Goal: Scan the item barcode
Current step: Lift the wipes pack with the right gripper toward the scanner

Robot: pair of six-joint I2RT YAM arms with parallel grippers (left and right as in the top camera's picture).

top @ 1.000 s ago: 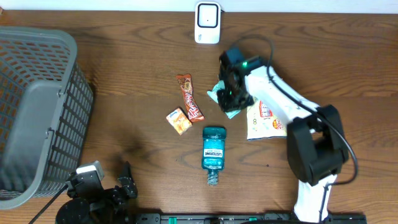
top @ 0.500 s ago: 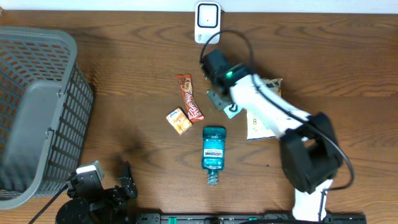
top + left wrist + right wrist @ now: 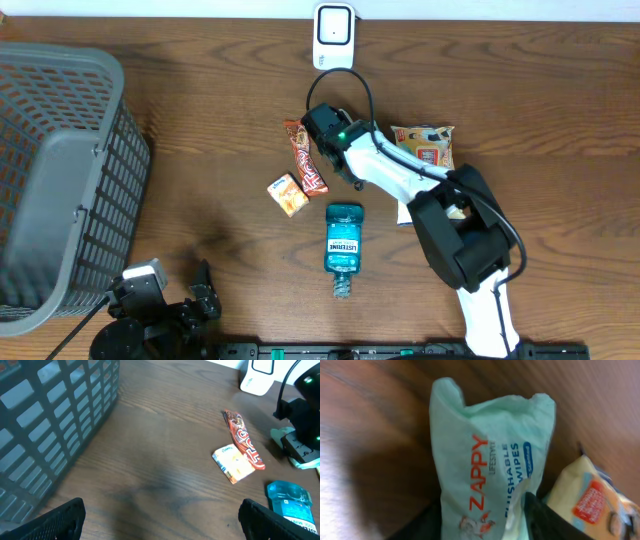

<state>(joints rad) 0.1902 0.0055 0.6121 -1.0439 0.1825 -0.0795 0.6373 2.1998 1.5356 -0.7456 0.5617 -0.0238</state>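
The grey basket (image 3: 128, 160) stands at the left of the frame, and its grey floor shows inside. The wipes pack (image 3: 490, 455) is in the upper centre, below the white scanner (image 3: 333, 35), between the fingers of the right hand (image 3: 485, 520). Whether they press it, I cannot tell. The left hand (image 3: 160, 515) stands wide and holds nothing. A mouthwash bottle (image 3: 343, 238) with blue liquid lies on the table (image 3: 200, 120).

Brown wood table (image 3: 200, 90), grey basket (image 3: 60, 180) on the left, white scanner (image 3: 333, 37) at the back. In the middle: red candy bar (image 3: 305, 157), little orange box (image 3: 288, 194), blue mouthwash bottle (image 3: 344, 240) lying flat, snack bag (image 3: 425, 146).
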